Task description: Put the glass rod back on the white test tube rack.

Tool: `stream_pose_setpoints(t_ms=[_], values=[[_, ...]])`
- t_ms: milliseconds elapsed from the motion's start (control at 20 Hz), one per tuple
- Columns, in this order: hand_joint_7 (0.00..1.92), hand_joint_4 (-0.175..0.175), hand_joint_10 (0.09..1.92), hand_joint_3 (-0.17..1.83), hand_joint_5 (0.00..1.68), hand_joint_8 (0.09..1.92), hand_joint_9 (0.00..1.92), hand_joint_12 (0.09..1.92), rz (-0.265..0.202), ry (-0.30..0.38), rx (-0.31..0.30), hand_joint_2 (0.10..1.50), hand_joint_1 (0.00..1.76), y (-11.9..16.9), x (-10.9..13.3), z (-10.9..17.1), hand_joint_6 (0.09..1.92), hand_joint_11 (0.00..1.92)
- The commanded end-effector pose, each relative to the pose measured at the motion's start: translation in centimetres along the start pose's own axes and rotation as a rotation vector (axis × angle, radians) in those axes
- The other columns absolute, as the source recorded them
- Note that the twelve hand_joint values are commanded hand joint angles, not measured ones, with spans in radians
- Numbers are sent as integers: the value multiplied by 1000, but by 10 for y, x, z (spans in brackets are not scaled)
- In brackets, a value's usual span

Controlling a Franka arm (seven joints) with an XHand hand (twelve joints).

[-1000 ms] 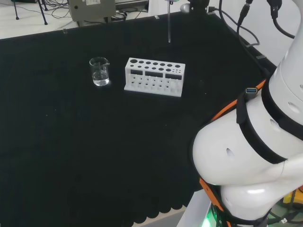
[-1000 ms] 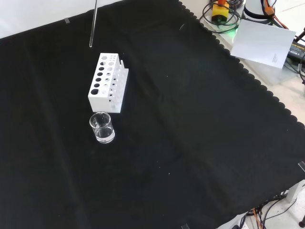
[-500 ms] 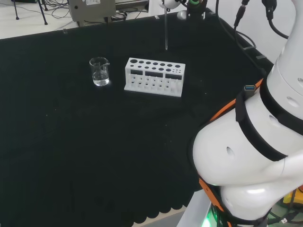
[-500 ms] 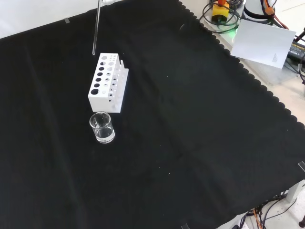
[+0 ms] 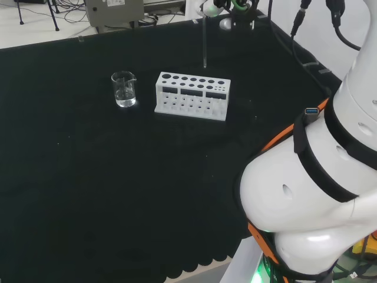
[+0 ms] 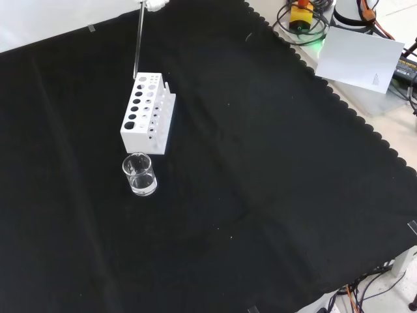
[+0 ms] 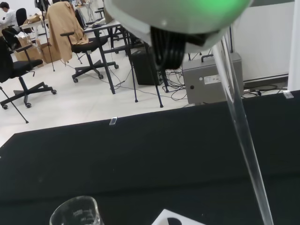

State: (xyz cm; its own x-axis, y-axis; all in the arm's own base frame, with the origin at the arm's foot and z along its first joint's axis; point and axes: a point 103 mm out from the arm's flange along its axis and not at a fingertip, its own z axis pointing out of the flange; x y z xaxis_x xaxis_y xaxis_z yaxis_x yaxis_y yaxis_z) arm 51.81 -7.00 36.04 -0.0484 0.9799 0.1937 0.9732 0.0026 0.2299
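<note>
In the front view, nearest us on the black cloth [image 6: 273,169], stands a small clear beaker [image 6: 139,175]. Just beyond it we see the white test tube rack [image 6: 147,112], its long side running away from the camera. Past the rack's far end the glass rod [image 6: 138,42] hangs nearly upright in the air, its lower tip just above the rack's far end. At the top edge, the hand [image 6: 154,4] carries the rod's upper end; we cannot tell how its fingers are set.
</note>
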Motion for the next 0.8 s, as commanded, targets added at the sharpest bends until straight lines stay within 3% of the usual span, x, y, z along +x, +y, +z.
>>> stream_pose_setpoints(t_ms=[50,550,800], values=[[1277,-175,771,779,1235,994,1625,798,-9,2,4,610,1325,-7,5,2,516,1641],[1277,-175,770,781,1235,993,1625,798,-30,9,20,609,1325,-1,16,17,518,1642],[1277,-175,770,781,1235,994,1626,799,-24,19,42,609,1325,5,8,27,518,1642]])
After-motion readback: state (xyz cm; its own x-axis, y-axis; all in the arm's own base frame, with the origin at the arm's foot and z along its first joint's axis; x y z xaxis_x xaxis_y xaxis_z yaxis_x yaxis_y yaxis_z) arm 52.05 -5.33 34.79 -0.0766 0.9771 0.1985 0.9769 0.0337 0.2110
